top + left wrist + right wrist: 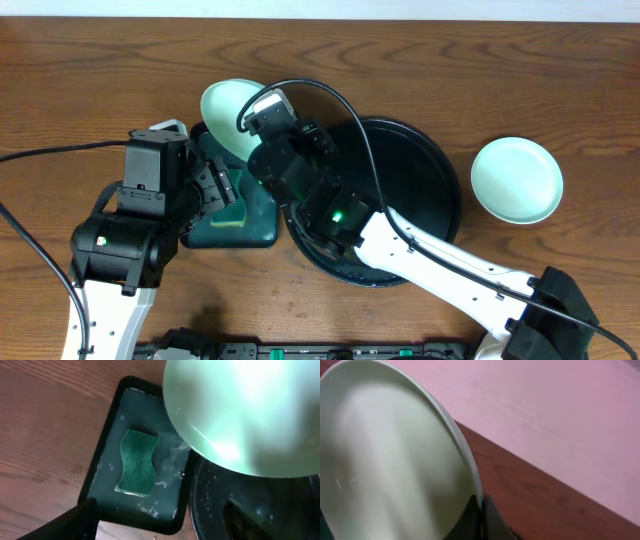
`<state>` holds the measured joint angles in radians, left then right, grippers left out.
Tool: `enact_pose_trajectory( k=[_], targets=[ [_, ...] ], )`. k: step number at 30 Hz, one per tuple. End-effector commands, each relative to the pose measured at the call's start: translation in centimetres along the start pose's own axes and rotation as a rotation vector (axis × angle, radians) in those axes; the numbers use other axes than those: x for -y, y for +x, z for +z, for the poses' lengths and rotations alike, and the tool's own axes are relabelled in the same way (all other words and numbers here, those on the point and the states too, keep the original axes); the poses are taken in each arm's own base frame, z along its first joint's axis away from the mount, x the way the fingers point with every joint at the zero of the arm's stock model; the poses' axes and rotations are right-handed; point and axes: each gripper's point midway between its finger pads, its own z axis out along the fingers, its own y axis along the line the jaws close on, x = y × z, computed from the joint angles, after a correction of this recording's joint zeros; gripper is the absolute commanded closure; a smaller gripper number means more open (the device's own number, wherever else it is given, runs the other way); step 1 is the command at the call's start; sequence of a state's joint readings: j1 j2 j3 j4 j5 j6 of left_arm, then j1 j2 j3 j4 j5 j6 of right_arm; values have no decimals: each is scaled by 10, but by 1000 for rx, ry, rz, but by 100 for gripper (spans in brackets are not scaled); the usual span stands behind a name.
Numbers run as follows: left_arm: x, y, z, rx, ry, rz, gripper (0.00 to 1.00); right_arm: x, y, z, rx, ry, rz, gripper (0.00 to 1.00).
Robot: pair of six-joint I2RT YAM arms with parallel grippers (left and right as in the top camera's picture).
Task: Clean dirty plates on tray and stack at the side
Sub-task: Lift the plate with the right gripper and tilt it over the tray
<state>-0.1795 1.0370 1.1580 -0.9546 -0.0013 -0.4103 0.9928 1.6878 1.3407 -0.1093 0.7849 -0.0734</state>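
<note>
My right gripper [481,510] is shut on the rim of a pale-mint plate [390,460] and holds it tilted in the air. From overhead that plate [226,106] hangs past the left edge of the round black tray [432,165], above the far end of the green tray; my right gripper [252,124] is at its right edge. In the left wrist view the held plate [245,410] fills the upper right. A second plate [517,180] lies flat on the table right of the black tray. My left gripper [162,527] is open and empty, hovering over the green tray's left edge.
A small dark green rectangular tray [107,450] holds shallow water and a green sponge [136,462]; it sits against the black tray's [210,505] left rim. Cables loop over the table at the left and over the right arm.
</note>
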Motion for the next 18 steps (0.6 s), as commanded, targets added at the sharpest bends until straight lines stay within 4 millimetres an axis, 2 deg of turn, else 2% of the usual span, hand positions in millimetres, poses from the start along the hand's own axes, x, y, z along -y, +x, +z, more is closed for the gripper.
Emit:
enact_pose_trajectory(
  k=[1,11,18],
  targets=[
    [2,-5,-4,14,6,6,20,14,-17,-11,36,48,-1,99],
    [2,-5,-4,14,6,5,20,15,-37,-24,98,37,-12,99],
    [2,-5,-4,14,6,6,20,8,-47,-32,135,27,-44,99]
  ],
)
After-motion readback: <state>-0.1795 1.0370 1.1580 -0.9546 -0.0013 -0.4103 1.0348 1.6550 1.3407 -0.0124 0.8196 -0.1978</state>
